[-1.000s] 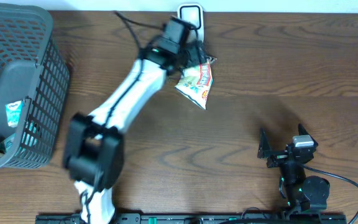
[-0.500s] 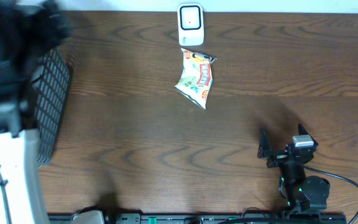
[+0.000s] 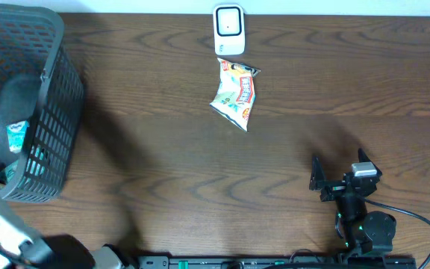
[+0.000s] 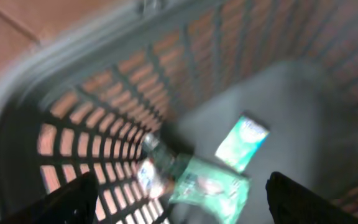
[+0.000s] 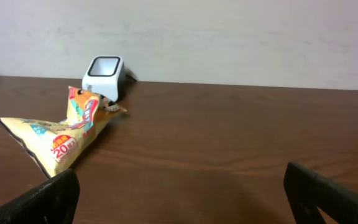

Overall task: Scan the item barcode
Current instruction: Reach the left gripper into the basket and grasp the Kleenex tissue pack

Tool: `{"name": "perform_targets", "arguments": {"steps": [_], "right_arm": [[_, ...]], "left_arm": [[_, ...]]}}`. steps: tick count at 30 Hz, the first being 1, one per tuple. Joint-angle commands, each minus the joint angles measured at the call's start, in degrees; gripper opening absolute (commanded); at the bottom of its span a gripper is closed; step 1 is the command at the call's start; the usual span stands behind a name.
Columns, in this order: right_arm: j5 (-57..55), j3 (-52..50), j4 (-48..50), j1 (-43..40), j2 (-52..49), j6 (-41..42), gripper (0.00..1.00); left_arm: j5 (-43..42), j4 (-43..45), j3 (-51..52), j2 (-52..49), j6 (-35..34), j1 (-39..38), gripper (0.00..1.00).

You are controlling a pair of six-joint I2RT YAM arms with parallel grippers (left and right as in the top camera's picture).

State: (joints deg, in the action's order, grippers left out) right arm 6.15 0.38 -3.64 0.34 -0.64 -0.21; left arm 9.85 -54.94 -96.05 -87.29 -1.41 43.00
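Left gripper (image 4: pixel 185 200) off "20" bag (image 5: pixel 58 140), over basket (image 4: pixel 73 81)

A dark grey plastic basket (image 3: pixel 54 127) with lattice walls stands at the far left end of the brown wooden table (image 3: pixel 163 157). In the overhead view a teal packet (image 3: pixel 15 136) lies against its inner right side. The left wrist view looks down into the basket (image 4: pixel 104 143), blurred: a small green packet (image 4: pixel 241 142) lies on the grey floor, a larger green one (image 4: pixel 210 186) just beside it, and something pale and crumpled (image 4: pixel 149 177) sits against the lattice. A plain off-white wall (image 5: pixel 241 37) runs behind the table's (image 5: pixel 229 149) far edge.
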Motion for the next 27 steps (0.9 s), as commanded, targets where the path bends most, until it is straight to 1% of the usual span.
{"name": "perform_targets", "arguments": {"steps": [1, 2, 3, 7, 13, 18, 21, 25, 27], "right_arm": [[-0.20, -0.07, -0.24, 0.50, 0.33, 1.01, 0.99], [-0.20, -0.07, -0.24, 0.50, 0.33, 1.01, 0.99], [-0.20, -0.07, -0.24, 0.50, 0.33, 1.01, 0.99], [-0.20, -0.07, -0.24, 0.50, 0.33, 1.01, 0.99], [-0.20, -0.07, -0.24, 0.50, 0.33, 1.01, 0.99], [-0.20, -0.07, -0.24, 0.50, 0.33, 1.01, 0.99], [-0.20, -0.07, -0.24, 0.50, 0.33, 1.01, 0.99], [-0.20, -0.07, -0.24, 0.50, 0.33, 1.01, 0.99], [-0.20, -0.07, -0.24, 0.50, 0.33, 1.01, 0.99]], "left_arm": [[-1.73, -2.99, 0.31, -5.81, 2.51, 0.66, 0.84], [-2.99, -3.34, 0.31, -6.56, 3.08, 0.61, 0.84], [-10.16, -4.24, 0.31, -10.19, 6.88, 0.00, 0.84], [-11.28, -3.19, 0.31, -14.93, 10.56, -2.08, 0.84], [-2.62, -0.63, 0.31, -21.59, 10.84, -5.05, 0.84], [-2.71, 1.22, 0.31, -27.02, 11.15, -7.13, 0.84], [-2.43, 2.25, 0.31, -29.68, 14.01, -8.46, 0.79], [4.48, 4.00, 0.31, -32.52, 14.27, -9.49, 0.78], [6.38, 4.61, 0.31, -33.70, 14.58, -9.55, 0.78]]}}
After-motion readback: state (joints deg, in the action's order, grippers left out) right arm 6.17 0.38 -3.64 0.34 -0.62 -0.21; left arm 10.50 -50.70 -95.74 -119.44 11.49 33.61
